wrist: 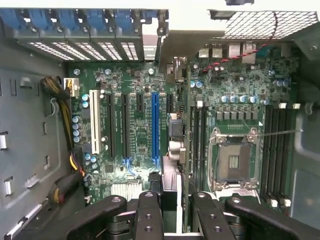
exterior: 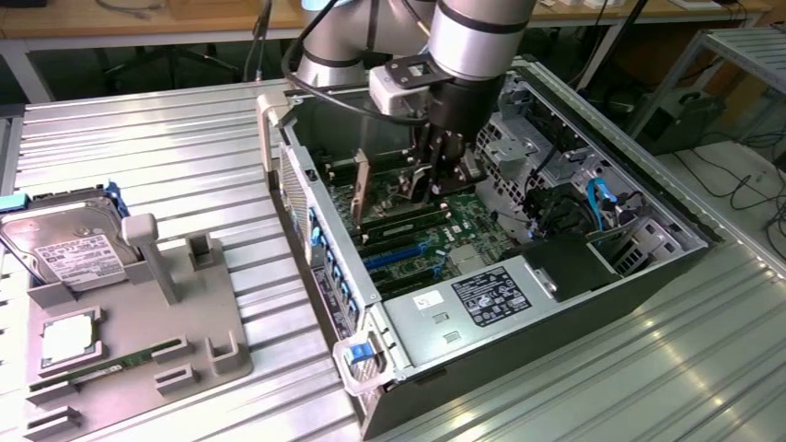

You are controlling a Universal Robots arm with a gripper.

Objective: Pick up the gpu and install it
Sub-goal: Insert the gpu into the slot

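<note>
Inside the open computer case [wrist: 25, 150], a motherboard [wrist: 135, 80] lies beneath the pincer [exterior: 439, 184], with a blue slot [wrist: 155, 125] to one side and the CPU socket [wrist: 232, 160] to the other. The arm reaches straight down. The pincer grips the gpu [wrist: 171, 175] on edge, with its long axis parallel to the slots.

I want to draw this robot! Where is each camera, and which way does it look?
Exterior view: off the arm, high beside the table, looking down into the open computer case; the arm and gripper show.
Wrist view: on the wrist, looking straight at the motherboard; fingers gripping the gpu show.
Shared: motherboard, gripper.
</note>
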